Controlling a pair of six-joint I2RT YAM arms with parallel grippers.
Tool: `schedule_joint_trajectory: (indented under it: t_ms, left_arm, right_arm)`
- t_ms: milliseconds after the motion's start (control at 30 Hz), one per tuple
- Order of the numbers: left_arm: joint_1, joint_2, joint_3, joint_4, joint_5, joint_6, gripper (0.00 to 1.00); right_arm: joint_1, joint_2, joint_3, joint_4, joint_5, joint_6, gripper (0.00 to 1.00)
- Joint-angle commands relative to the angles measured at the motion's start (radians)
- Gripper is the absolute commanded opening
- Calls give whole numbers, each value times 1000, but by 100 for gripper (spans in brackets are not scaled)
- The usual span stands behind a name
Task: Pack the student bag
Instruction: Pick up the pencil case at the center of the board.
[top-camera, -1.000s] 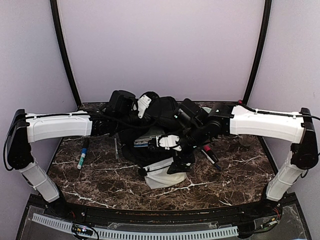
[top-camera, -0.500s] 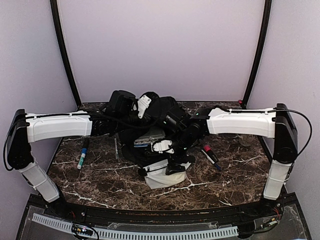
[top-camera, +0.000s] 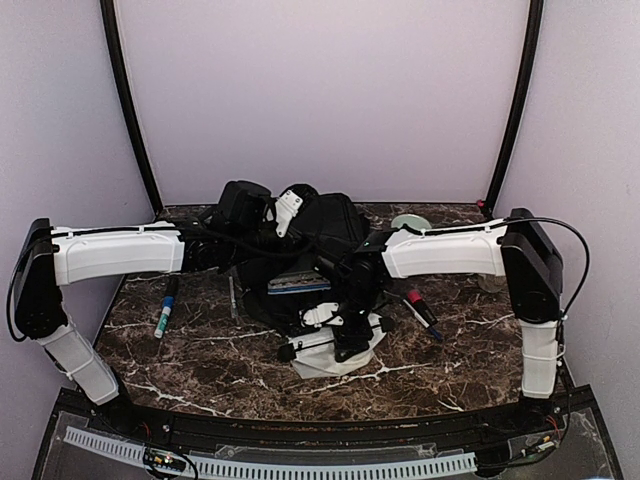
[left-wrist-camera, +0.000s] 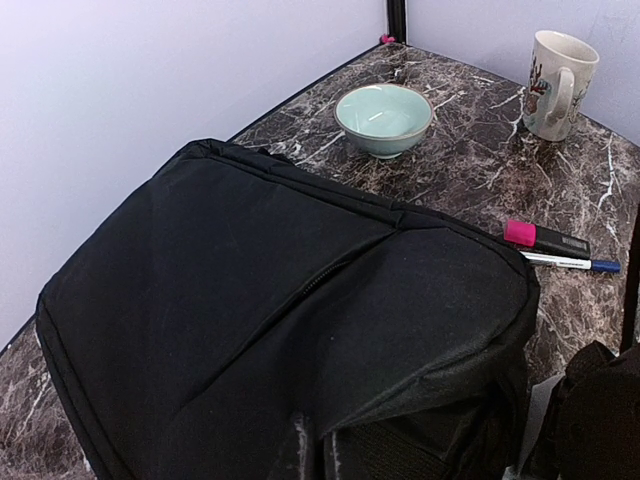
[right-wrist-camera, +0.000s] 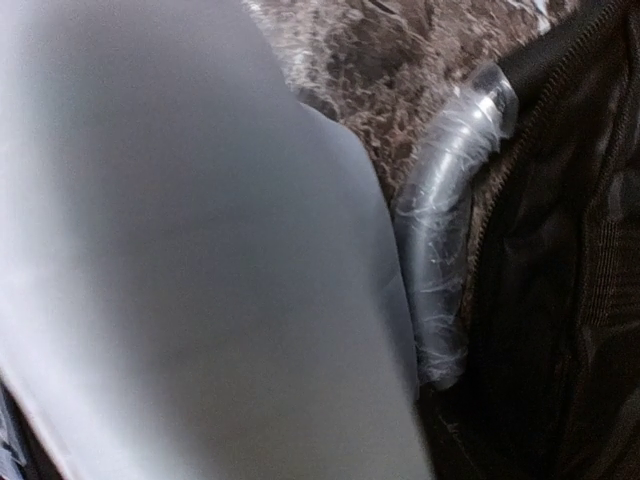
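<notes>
The student bag (top-camera: 325, 232) is a large black backpack lying at the back middle of the table, with a blue-edged book (top-camera: 300, 283) at its near opening. It fills the left wrist view (left-wrist-camera: 250, 300). My left gripper (top-camera: 285, 212) sits on top of the bag, pinching a raised fold of its fabric; its fingers are hidden. My right gripper (top-camera: 345, 335) is down on a translucent white pouch (top-camera: 328, 355) just in front of the bag. The pouch (right-wrist-camera: 180, 260) fills the right wrist view beside the bag's grey handle loop (right-wrist-camera: 440, 260); those fingers do not show.
A pale green bowl (left-wrist-camera: 383, 118) and a white mug (left-wrist-camera: 556, 70) stand behind the bag at the right. A pink-capped marker (left-wrist-camera: 545, 238) and a blue pen (left-wrist-camera: 570, 263) lie beside it. A green-tipped marker (top-camera: 165, 310) lies at the left.
My right arm has folded in and swung left, bringing its gripper down and left onto the white pouch. The left arm and the bag have not moved.
</notes>
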Motion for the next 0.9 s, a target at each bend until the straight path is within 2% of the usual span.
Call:
schedule_joint_trajectory:
  t_ms: [0,133,200,600,867]
  left_arm:
    - [17,-20,41,11,-10,-5,0]
    - [17,-18,41,11,-10,-5,0]
    - [17,-16,41,11,-10,-4,0]
    - [17,-22,49,3,4,-18,0]
    - [28,-21,94,-27,50,-29,0]
  right_arm:
    - [2,-7,-8,-28,-29,18,58]
    - [8,-35,-16,-30,-51,43,37]
    - [16,-58,-16,-36,-50,55,32]
    - [46,-178,117,-48,122,125,17]
    - [50,-174,127,114,322,95,14]
